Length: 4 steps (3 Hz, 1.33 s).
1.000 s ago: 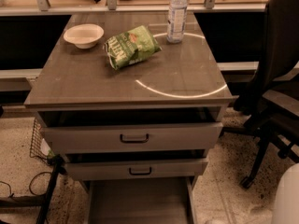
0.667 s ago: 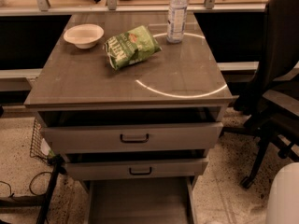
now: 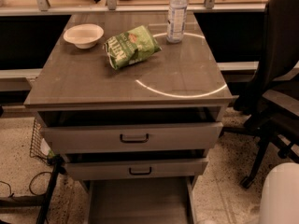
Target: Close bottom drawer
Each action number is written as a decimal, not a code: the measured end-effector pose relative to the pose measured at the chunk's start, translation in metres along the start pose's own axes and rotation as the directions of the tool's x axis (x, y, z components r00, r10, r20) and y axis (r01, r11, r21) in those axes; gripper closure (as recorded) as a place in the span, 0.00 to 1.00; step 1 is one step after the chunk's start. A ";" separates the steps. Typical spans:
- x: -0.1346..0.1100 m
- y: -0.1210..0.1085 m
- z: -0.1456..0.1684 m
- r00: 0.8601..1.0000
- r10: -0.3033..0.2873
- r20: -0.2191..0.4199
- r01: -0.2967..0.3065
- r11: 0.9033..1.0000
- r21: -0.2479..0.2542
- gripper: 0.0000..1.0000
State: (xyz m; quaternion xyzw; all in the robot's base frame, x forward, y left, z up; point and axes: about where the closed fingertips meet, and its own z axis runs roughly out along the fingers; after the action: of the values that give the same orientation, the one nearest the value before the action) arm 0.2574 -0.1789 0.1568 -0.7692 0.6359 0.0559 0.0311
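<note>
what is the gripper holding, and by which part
Cannot tell: the gripper is out of view; nothing touches what shows of the open bottom drawer.

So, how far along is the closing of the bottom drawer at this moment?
Done: nothing yet. The bottom drawer stands pulled out, its grey floor exposed below the middle drawer front.
In hand: no contact is visible. The gripper is not in view; only a white rounded robot part shows at the lower right, apart from the drawer.
Left: reach the drawer and push it fully in.
</note>
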 end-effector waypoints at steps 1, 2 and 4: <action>-0.012 -0.016 -0.001 0.999 -0.032 0.001 0.032 0.999 0.027 1.00; -0.026 -0.033 -0.001 0.998 -0.057 -0.012 0.057 0.997 0.054 1.00; -0.031 -0.075 0.005 1.000 -0.014 -0.027 0.017 0.993 0.118 1.00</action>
State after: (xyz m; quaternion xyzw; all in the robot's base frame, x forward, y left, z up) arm 0.3255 -0.1341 0.1542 -0.7716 0.6324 0.0079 0.0685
